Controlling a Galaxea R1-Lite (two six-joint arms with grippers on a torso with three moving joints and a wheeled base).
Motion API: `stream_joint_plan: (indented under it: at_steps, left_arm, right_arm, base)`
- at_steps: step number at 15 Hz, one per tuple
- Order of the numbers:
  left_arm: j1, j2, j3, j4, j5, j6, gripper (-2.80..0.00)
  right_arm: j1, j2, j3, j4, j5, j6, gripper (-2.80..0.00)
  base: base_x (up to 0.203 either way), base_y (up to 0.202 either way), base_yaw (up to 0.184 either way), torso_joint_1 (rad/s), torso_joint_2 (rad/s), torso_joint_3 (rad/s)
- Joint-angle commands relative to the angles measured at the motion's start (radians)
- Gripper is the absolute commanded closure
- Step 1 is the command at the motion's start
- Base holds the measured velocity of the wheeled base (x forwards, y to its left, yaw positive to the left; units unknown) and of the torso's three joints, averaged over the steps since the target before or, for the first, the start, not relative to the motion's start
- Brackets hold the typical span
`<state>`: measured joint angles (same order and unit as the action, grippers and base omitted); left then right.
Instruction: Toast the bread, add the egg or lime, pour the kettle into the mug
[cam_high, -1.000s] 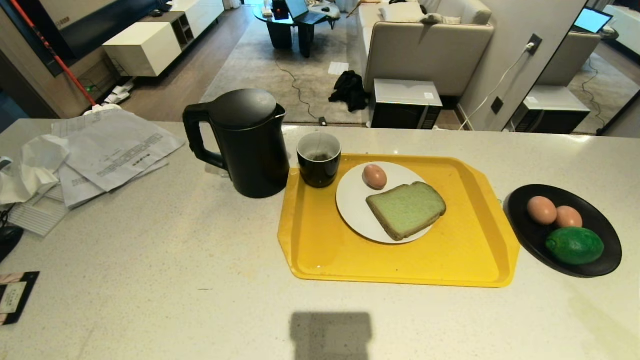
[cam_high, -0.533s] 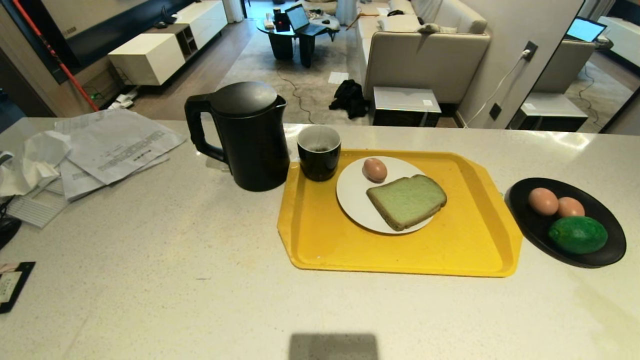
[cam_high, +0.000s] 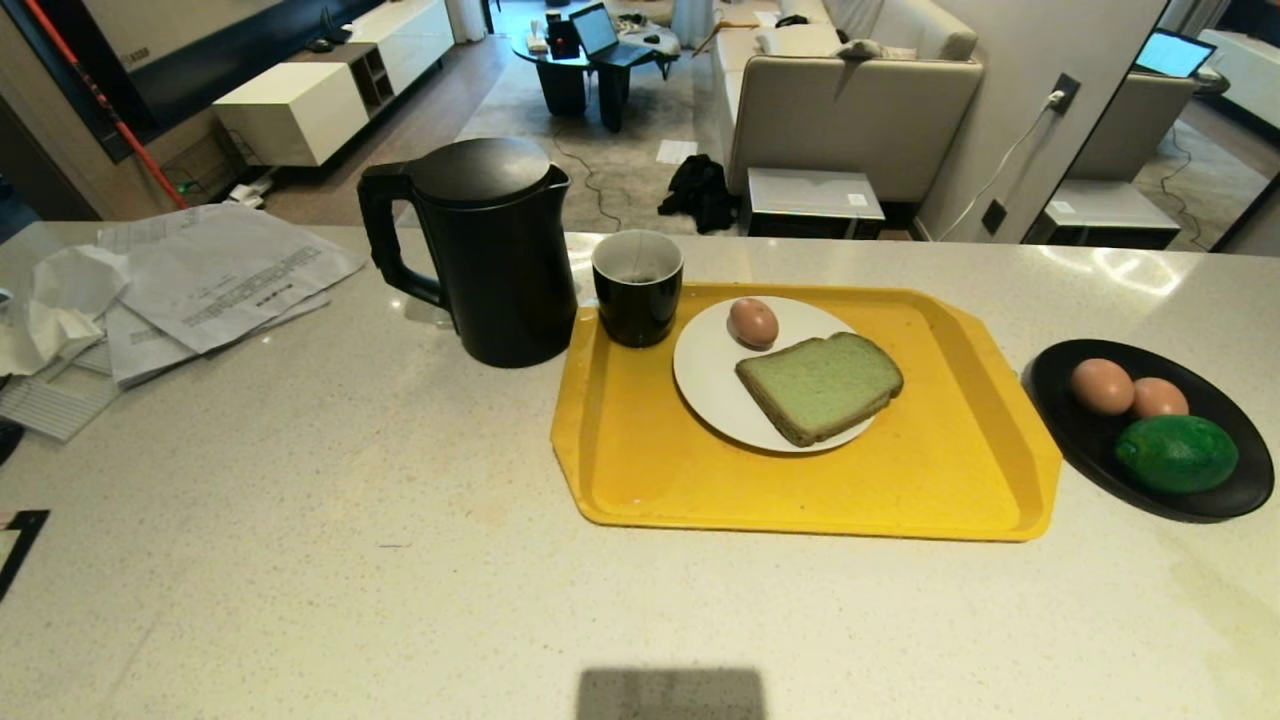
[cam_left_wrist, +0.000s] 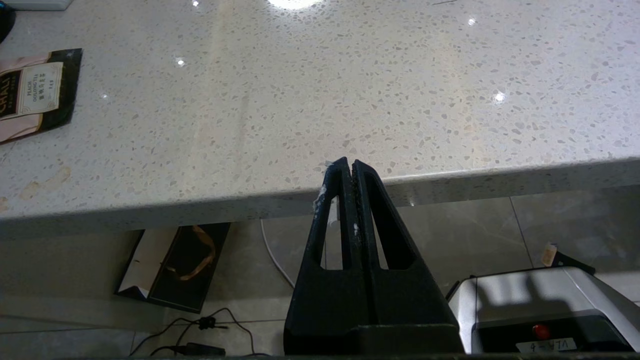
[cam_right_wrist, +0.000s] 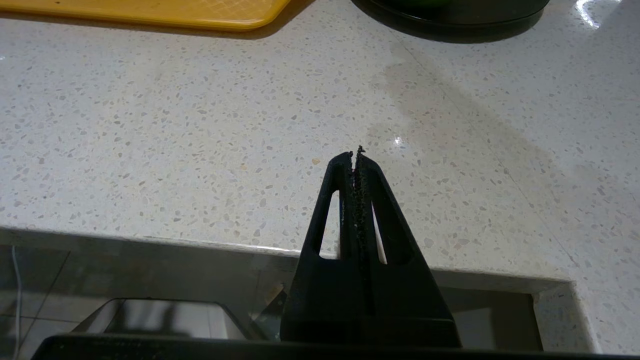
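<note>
Grippers first, both parked at the countertop's (cam_high: 300, 560) near edge and outside the head view: left gripper (cam_left_wrist: 348, 164) with fingers pressed together, empty, tips level with the edge; right gripper (cam_right_wrist: 356, 156) likewise closed on nothing, tips over the speckled stone. Yellow tray (cam_high: 960, 480) next, lying right of centre. White plate (cam_high: 710, 390) on the tray, bearing the bread (cam_high: 820, 385) flat at its right side and one egg (cam_high: 753, 322) at its far rim, just beside the slice. Black dish (cam_high: 1060, 430) near the right edge, apart from the tray, holding two eggs (cam_high: 1102, 386) with the lime (cam_high: 1176, 454) in front of them. Mug (cam_high: 637, 288) upright on the tray's far left corner. Kettle (cam_high: 495, 255) upright on the countertop, just left of the mug, handle pointing left. Loose papers (cam_high: 220, 280) toward the far left corner.
</note>
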<state>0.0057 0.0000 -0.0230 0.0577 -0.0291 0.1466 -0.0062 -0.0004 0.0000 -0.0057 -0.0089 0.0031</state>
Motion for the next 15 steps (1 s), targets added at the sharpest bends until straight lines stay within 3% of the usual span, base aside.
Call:
stream_joint_plan:
  at_steps: [1, 7, 15]
  left_arm:
    - [0.0, -0.001, 0.0, 0.001, 0.0, -0.002, 0.0]
    - [0.0, -0.002, 0.0, 0.001, 0.017, -0.131, 0.0]
    - [0.0, -0.002, 0.0, 0.001, 0.018, -0.134, 0.0]
  right_arm:
    - [0.0, 0.0, 0.0, 0.0, 0.0, 0.0, 0.0]
    - [0.0, 0.0, 0.0, 0.0, 0.0, 0.0, 0.0]
    - [0.0, 0.0, 0.0, 0.0, 0.0, 0.002, 0.0]
  base:
    - [0.0, 0.0, 0.0, 0.0, 0.0, 0.0]
    - [0.0, 0.0, 0.0, 0.0, 0.0, 0.0]
    - [0.0, 0.0, 0.0, 0.0, 0.0, 0.0]
